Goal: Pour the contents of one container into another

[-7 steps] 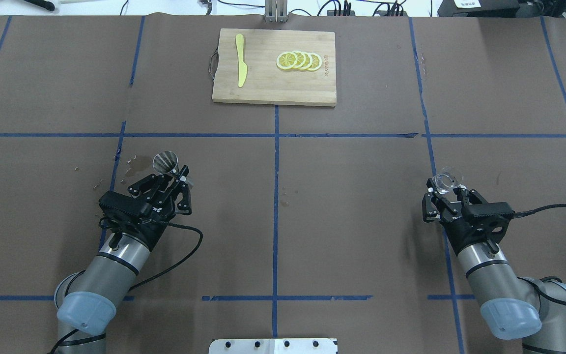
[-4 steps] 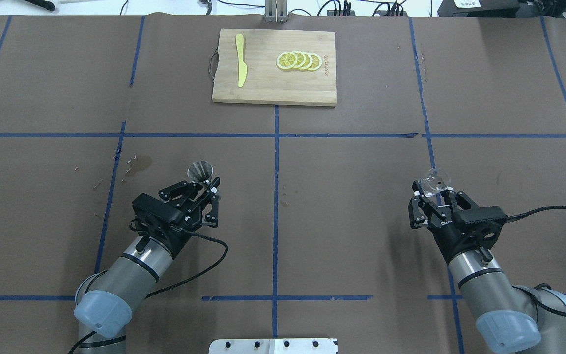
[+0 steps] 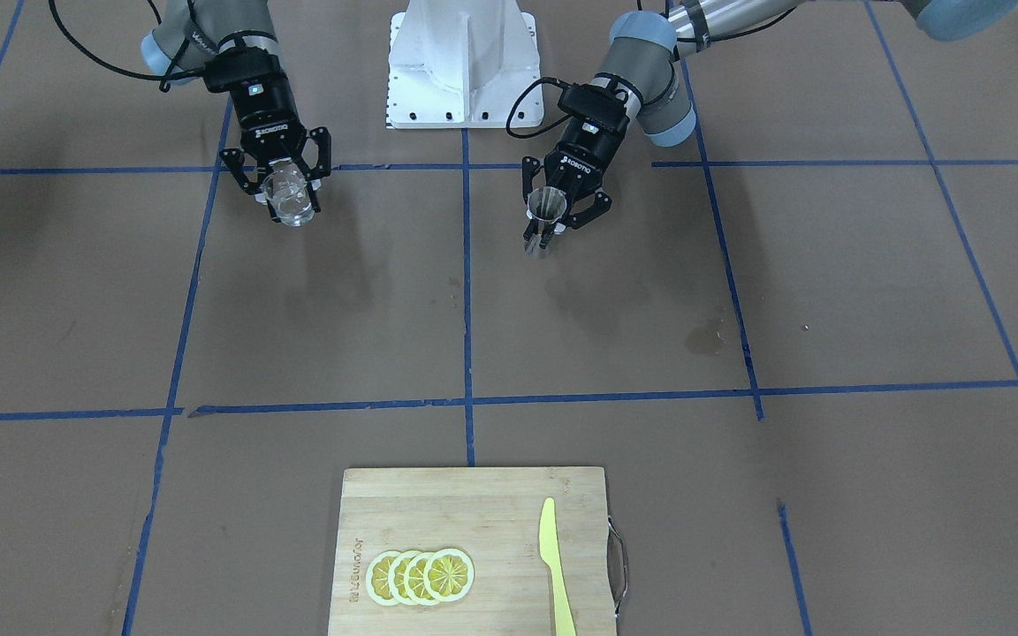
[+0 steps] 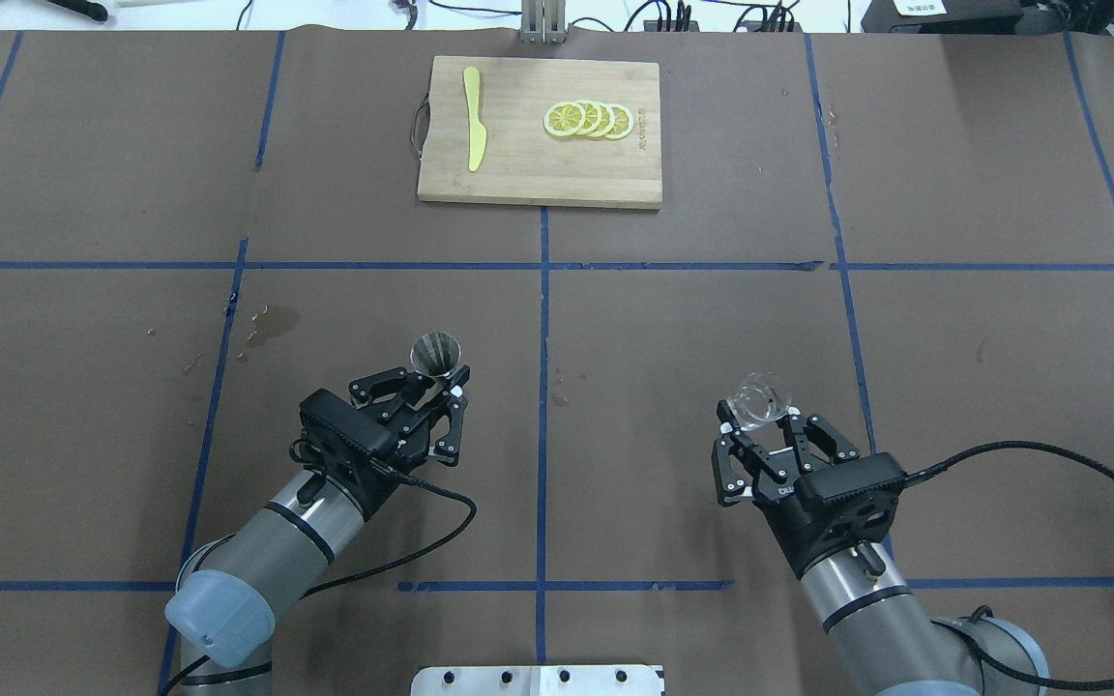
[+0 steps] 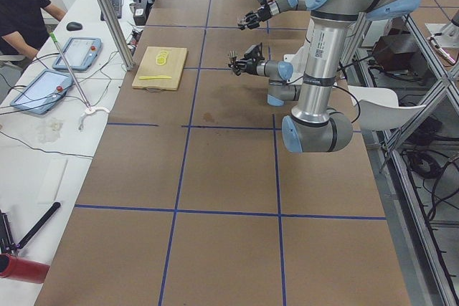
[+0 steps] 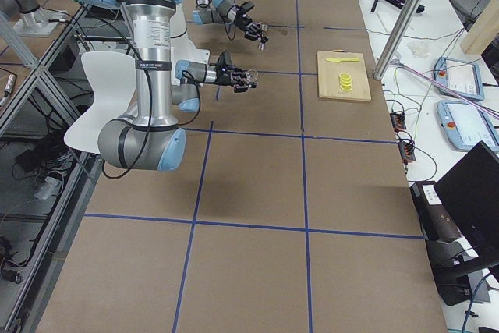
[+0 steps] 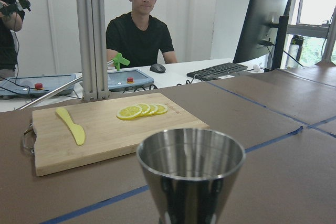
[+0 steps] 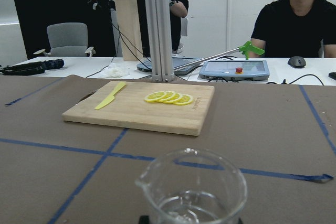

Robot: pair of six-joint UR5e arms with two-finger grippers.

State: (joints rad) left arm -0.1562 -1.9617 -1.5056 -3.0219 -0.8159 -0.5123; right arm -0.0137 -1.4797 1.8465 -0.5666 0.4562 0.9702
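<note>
jigger (image 7: 190, 176) btm cone cut off, glass cup (image 8: 193, 191) base cut off

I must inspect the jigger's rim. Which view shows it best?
The left wrist-mounted view: the jigger fills the foreground, rim sharp and whole. Overhead shows its mouth small; front-facing and side views show it tiny.

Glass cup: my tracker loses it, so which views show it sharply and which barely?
Right wrist view: glass cup close, rim clear, cropped at the bottom. Front-facing view: bright glints outline it. Overhead view: faint against the brown paper. Side views: too small.
</note>
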